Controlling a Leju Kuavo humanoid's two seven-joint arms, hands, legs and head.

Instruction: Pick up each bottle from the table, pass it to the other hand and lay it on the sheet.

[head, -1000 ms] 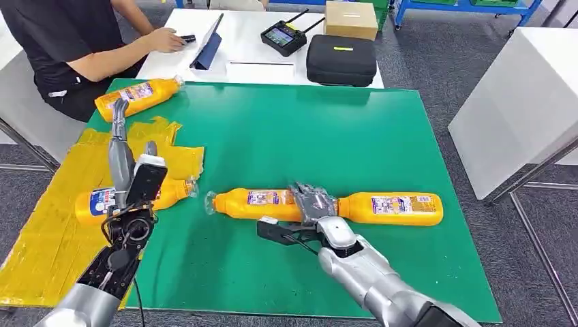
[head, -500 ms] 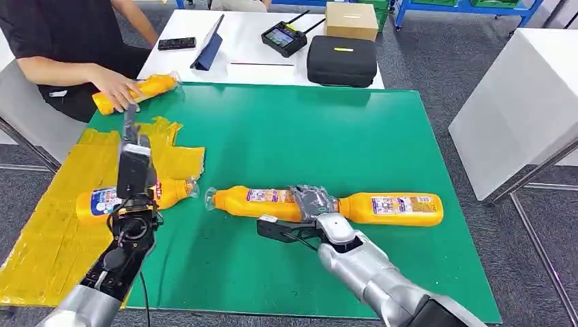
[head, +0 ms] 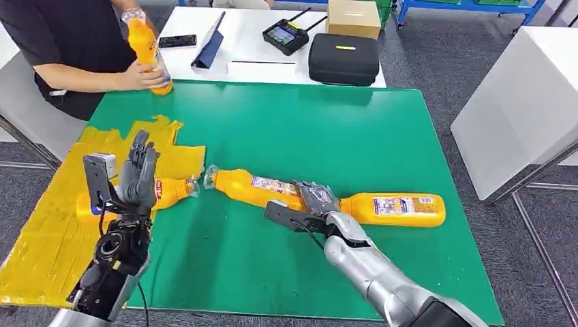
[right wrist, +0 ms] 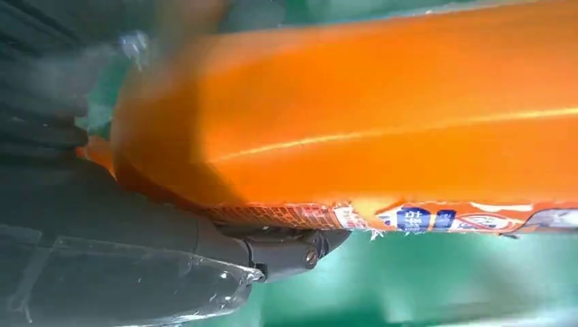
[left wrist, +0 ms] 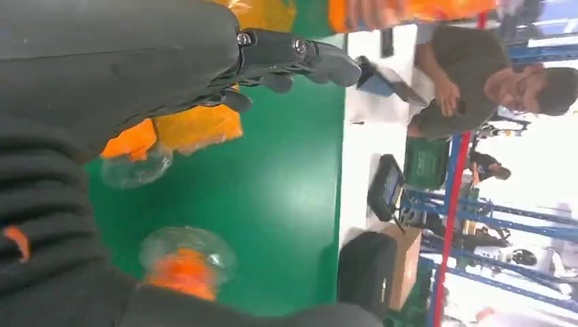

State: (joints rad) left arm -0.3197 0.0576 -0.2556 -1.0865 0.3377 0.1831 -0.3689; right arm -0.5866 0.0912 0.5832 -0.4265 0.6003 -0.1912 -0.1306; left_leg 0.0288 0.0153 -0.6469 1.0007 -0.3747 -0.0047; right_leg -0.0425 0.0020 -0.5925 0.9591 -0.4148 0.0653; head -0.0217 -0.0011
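Four orange bottles with clear caps are in play, all closed; their contents cannot be judged beyond the orange colour. The right hand (head: 315, 201) has its fingers clamped on the base end of the middle bottle (head: 255, 189), which lies tilted on the green bench (head: 327, 129), cap toward the left, just beside the cap of the sheet bottle (head: 163, 194). That one lies on the yellow sheet (head: 48, 231) at the near left edge of the bench. The right bottle (head: 395, 208) lies flat to the right of the right hand, touching it or nearly so. The left hand (head: 140, 178) is raised above the sheet bottle, fingers apart and straight, holding nothing. At the far left a person's hand (head: 140, 76) holds the fourth bottle (head: 148, 48) upright. Each bottle carries a colourful label, its writing too small to read.
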